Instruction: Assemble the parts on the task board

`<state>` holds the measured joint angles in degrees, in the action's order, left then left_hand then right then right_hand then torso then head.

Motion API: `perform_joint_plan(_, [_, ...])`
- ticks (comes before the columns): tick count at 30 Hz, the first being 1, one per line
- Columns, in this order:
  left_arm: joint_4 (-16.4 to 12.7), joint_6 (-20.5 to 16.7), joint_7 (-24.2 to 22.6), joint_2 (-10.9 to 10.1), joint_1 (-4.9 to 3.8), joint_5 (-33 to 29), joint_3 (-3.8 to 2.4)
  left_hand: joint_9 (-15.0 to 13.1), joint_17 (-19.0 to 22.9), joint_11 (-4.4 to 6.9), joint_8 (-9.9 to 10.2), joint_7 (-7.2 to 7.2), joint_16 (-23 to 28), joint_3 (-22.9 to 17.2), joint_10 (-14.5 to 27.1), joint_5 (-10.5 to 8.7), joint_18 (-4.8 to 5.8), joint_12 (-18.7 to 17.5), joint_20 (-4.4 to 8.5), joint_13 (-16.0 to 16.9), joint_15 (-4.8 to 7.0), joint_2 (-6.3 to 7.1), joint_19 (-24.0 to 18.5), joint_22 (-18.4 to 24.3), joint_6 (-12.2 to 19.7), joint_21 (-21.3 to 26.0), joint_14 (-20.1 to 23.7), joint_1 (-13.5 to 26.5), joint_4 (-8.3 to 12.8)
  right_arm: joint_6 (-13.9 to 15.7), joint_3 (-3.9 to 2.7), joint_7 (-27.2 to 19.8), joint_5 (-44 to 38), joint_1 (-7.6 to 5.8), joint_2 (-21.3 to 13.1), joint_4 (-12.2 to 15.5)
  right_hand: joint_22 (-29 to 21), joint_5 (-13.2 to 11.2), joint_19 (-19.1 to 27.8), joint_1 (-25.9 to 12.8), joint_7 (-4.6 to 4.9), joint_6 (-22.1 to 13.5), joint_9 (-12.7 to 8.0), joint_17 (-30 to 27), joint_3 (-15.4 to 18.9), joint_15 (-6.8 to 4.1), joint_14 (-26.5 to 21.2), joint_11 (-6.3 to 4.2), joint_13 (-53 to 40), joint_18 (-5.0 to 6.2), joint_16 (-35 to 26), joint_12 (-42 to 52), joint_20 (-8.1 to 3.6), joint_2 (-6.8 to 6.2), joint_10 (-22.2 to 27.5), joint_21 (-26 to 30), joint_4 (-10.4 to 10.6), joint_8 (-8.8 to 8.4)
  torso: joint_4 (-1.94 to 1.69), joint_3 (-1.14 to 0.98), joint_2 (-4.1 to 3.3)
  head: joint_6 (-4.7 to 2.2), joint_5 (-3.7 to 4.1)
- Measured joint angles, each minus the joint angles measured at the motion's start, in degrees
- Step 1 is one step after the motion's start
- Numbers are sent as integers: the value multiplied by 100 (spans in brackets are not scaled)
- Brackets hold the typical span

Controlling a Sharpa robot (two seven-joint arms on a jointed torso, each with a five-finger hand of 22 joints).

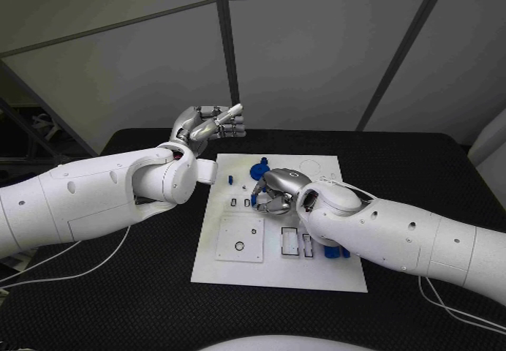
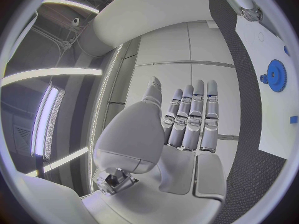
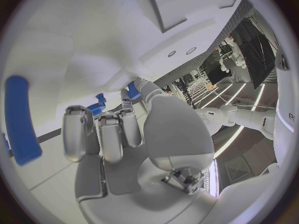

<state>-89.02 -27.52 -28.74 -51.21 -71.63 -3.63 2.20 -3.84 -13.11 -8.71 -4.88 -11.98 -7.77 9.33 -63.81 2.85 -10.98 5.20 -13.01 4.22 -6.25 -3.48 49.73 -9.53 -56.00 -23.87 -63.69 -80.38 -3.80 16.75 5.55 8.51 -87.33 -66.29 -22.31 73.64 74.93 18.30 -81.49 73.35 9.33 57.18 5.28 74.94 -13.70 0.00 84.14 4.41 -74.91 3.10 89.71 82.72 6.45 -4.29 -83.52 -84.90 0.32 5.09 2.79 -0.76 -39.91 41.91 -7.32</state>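
A white task board (image 1: 276, 270) lies mid-table (image 1: 126, 300). The left hand (image 1: 207, 121) hovers above the board's far left corner, fingers (image 2: 194, 115) straight, side by side, holding nothing. The right hand (image 1: 276, 191) rests low over the board's middle, fingers (image 3: 112, 132) curled; whether it pinches anything is unclear. A blue gear (image 1: 259, 170) sits just beyond it, with more blue parts (image 1: 335, 252) near the board's right edge.

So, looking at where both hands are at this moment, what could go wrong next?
1. The right hand hovers low over the task board with fingers curled, close to the blue gear; it might knock nearby parts when it moves.
2. The right arm hides part of the board from the head camera, so aiming could be off.
3. The left hand is raised beyond the board, holding nothing, so it cannot steady the board if it slides.
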Motion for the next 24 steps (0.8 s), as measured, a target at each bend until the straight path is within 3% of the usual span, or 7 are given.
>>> perform_joint_plan(18, [1, 0, 4, 1, 0, 0, 0, 0, 1, 0, -1, 0, 0, 0, 0, 0, 0, 0, 0, 0, 0, 0, 0, -1, 0, 0, 0, 0, 0, 4, 1, 4, -10, 1, 2, 3, -1, 0, 0, 0, 11, -30, -8, -1, 15, 21, -21, 21, 0, 0, 0, -21, 0, 0, 20, 0, 15, 0, 0, 1, 0, -4, 2])
perform_joint_plan(24, [1, 0, 5, 0, 0, 0, 0, 0, 1, 0, -1, 0, 0, 0, 0, 0, 0, 0, 0, 0, 0, 0, 0, -1, 0, 0, 0, 0, 0, 2, 8, 11, -11, 5, 2, -1, -1, -48, 51, -39, 56, -251, -26, -1, 37, 45, -2, 65, 0, 0, 0, -123, 51, -39, 131, 28, 37, -113, 0, 1, 0, -4, 10])
